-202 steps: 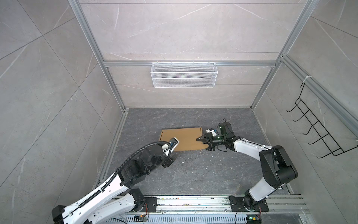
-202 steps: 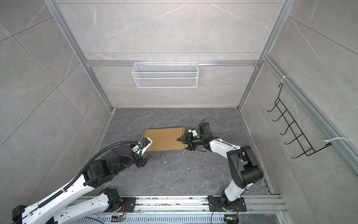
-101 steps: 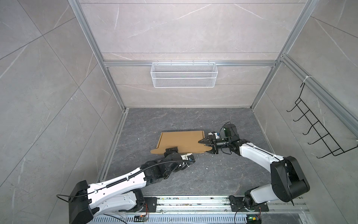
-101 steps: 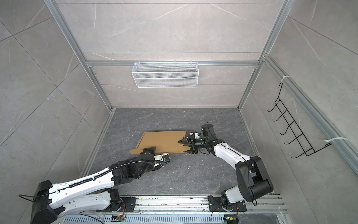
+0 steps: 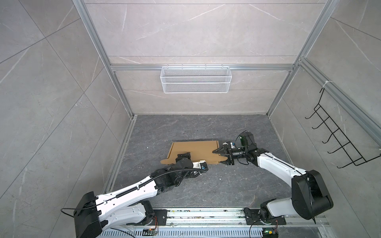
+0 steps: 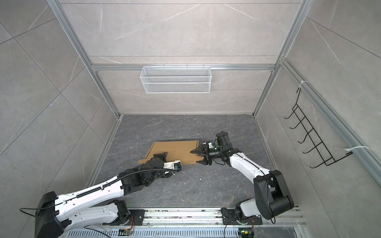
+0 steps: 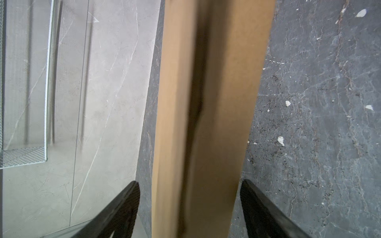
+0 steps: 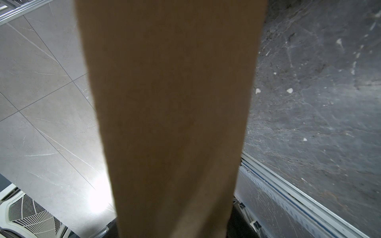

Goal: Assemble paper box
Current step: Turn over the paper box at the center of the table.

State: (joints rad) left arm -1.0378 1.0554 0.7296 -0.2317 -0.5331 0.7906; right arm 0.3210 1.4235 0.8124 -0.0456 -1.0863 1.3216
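The left gripper (image 5: 184, 156) has slid up to the paper box (image 5: 198, 148), jaws spread wide astride its near edge. The right gripper (image 5: 217, 157) clamps the box's right end.

1. I see the paper box (image 5: 195, 149) as plain brown cardboard, a darker brown where it is shaded in the left wrist view.
2. The table (image 5: 216, 185) under it is dark grey, with pale marble veins and small white flecks.
3. The walls (image 5: 195, 31) are light grey tile with thin white veins.
4. The mesh basket (image 5: 195, 82) is white.
5. The hook rack (image 5: 340, 138) is black wire.
6. My left arm (image 5: 132, 191) and right arm (image 5: 276, 167) are white with black joints.
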